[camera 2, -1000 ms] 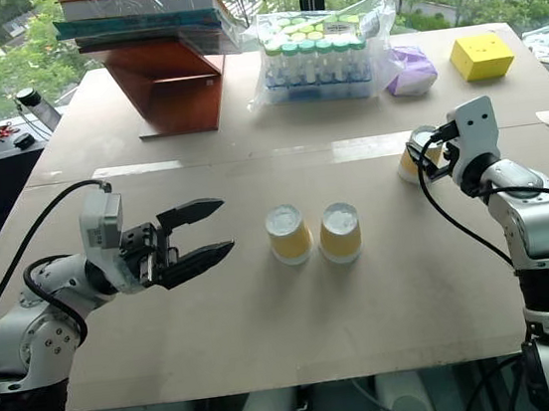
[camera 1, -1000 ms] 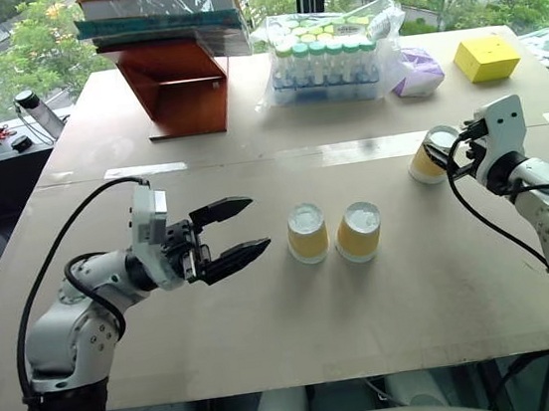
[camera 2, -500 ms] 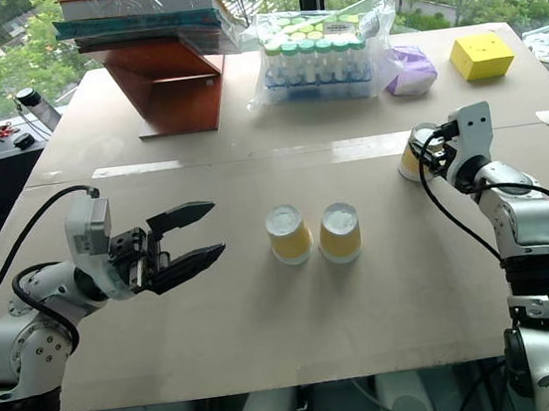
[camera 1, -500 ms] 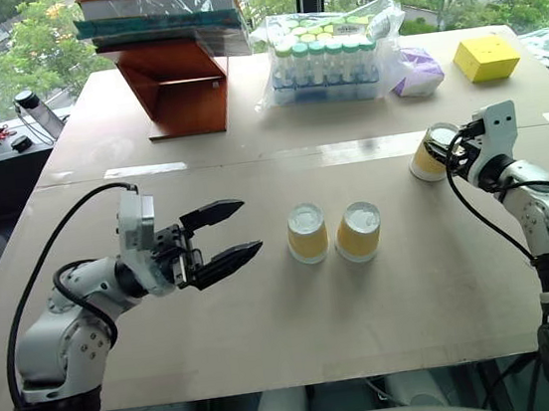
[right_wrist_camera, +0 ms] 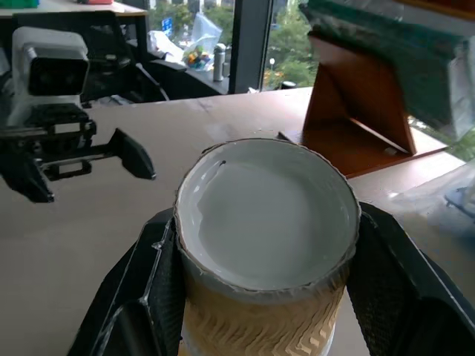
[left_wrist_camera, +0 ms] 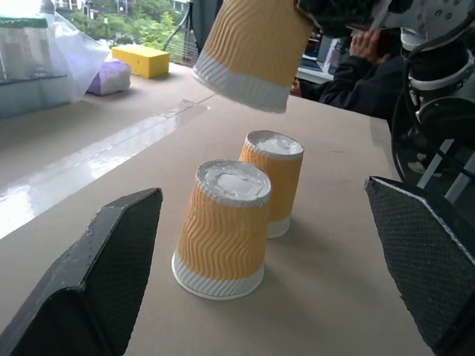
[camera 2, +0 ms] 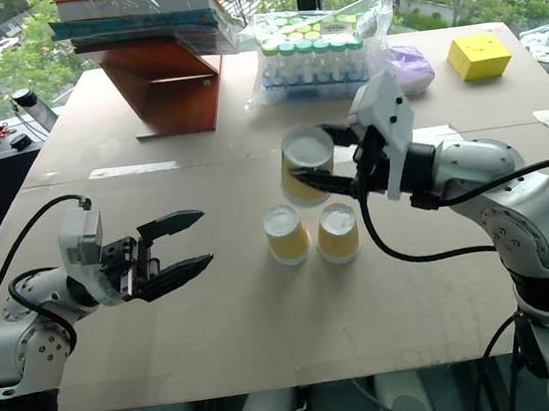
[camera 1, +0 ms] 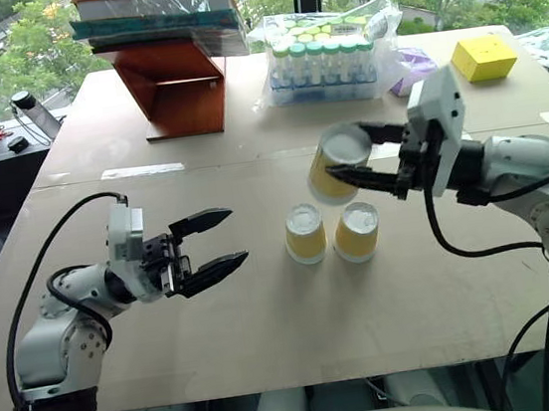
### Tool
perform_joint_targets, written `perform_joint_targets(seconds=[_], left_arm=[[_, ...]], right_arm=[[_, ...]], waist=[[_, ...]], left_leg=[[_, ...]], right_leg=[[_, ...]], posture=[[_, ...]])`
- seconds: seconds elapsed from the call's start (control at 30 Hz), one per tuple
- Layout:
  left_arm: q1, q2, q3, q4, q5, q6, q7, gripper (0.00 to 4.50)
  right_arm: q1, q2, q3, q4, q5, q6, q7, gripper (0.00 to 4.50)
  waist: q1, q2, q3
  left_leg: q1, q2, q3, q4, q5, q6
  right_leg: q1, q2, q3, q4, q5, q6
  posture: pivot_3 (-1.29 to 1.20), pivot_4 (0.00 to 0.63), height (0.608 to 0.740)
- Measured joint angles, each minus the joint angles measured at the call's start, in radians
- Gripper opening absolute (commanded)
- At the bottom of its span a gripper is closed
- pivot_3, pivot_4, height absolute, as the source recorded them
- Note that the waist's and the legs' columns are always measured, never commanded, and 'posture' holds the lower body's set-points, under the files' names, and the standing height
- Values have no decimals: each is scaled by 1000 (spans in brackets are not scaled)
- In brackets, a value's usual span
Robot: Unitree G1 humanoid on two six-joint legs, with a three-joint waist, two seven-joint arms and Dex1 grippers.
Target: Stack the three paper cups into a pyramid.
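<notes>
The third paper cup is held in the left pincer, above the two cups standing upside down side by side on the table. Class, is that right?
Not quite. The third paper cup is held in the right pincer, as the left eye view shows. The left pincer is open and holds nothing. The rest is right: it is above the two cups, upside down side by side on the table.

A pale brown table (camera 1: 269, 326) bears two upturned paper cups (camera 1: 305, 235) side by side near its middle. Along the far edge — a wooden stand (camera 1: 177, 82), bagged vials (camera 1: 327, 59), a purple pouch (camera 1: 415, 63) and a yellow box (camera 1: 485, 56).
</notes>
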Motion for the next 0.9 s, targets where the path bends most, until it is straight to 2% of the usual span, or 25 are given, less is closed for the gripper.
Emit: perform_joint_targets(seconds=[0.13, 0.3, 0.67, 0.9], left_arm=[[-15, 16, -6, -27, -15, 57, 18, 4500], [-28, 15, -12, -87, -39, 111, 65, 4500], [-29, 15, -9, -110, -73, 149, 90, 4500], [14, 16, 8, -93, -70, 123, 42, 4500]], right_arm=[[-13, -1, 55, -4, 4, 24, 6, 2175], [-11, -34, 117, 10, -67, -8, 26, 2175], [-36, -64, 114, 22, -73, -1, 57, 2175], [-61, -77, 109, 39, -69, 21, 71, 2175]], waist=[[4, -1, 0], [2, -1, 0], [3, -1, 0], [2, -1, 0]], left_leg=[[-1, 0, 0, 0, 0, 0], [0, 0, -1, 0, 0, 0], [0, 0, 0, 0, 0, 0], [0, 0, 0, 0, 0, 0]], right_leg=[[0, 0, 0, -1, 0, 0], [-1, 1, -1, 0, 0, 0], [-1, 0, -1, 0, 0, 0], [-1, 0, -1, 0, 0, 0]], posture=[[0, 150, 740], [0, 150, 740], [0, 150, 740], [0, 150, 740]])
